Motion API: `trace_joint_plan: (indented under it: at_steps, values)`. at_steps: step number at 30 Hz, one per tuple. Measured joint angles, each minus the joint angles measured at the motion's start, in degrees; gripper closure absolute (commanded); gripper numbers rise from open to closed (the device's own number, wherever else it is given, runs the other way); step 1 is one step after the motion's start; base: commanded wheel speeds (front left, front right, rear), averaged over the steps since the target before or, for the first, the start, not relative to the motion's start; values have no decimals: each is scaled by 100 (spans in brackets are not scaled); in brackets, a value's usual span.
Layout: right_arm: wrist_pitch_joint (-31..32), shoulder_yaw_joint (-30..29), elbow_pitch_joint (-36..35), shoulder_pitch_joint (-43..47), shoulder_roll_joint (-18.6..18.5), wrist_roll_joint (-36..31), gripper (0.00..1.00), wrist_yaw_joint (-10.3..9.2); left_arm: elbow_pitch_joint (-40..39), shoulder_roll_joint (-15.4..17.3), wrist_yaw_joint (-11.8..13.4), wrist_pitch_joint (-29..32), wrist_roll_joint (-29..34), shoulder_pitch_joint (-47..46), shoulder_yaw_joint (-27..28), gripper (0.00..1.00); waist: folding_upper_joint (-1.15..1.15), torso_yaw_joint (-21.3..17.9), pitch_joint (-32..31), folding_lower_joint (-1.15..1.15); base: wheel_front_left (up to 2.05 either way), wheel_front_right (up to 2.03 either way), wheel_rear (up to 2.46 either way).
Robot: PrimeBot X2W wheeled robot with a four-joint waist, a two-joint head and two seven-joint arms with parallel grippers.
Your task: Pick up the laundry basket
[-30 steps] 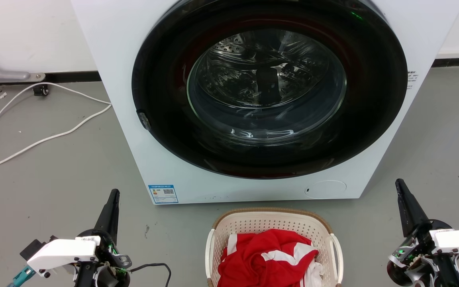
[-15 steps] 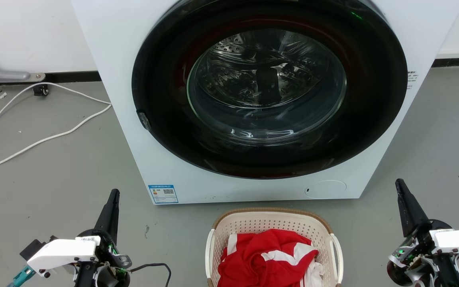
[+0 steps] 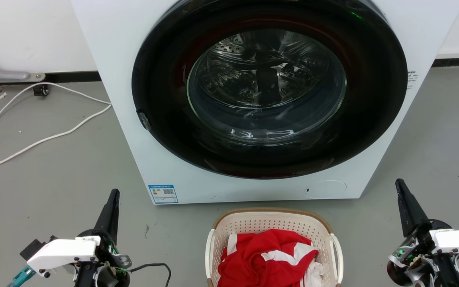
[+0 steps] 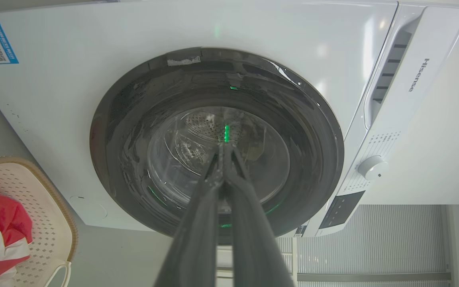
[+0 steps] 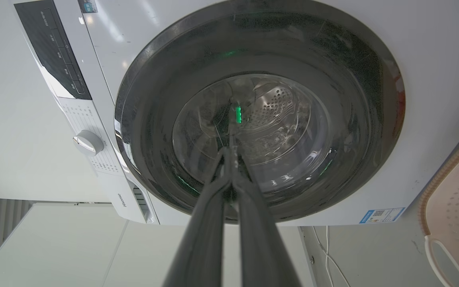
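Still, left pincer (image 3: 114, 195) and right pincer (image 3: 398, 184) stay pressed together, laundry basket (image 3: 273, 223) apparently unmoved between.

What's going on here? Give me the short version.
Nothing is being handled yet. The laundry basket sits on the floor in front of the washing machine, with a red and white garment in it. The left gripper and right gripper hover either side of it, both shut and touching nothing. The pickup hasn't begun.
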Motion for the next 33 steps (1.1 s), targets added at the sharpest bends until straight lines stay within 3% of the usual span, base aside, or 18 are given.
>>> trace_joint_plan:
  at_steps: [1,2,13,33]
  values:
    - [0,0,0,0,0,0,100,0,0,0,0,0,0,0,0,100,0,0,0,0,0,0,0]
    - [0,0,0,0,0,0,0,0,0,0,-1,-1,0,0,0,0,0,0,0,0,0,0,0]
    - [-208,25,114,210,12,-367,0,-2,69,-29,1,-202,327,206,-31,0,0,4,6,0,0,0,0]
    - [-701,278,-568,370,14,-3060,0,-2,-517,-26,263,-703,2550,313,-165,0,0,15,27,1,0,0,0]
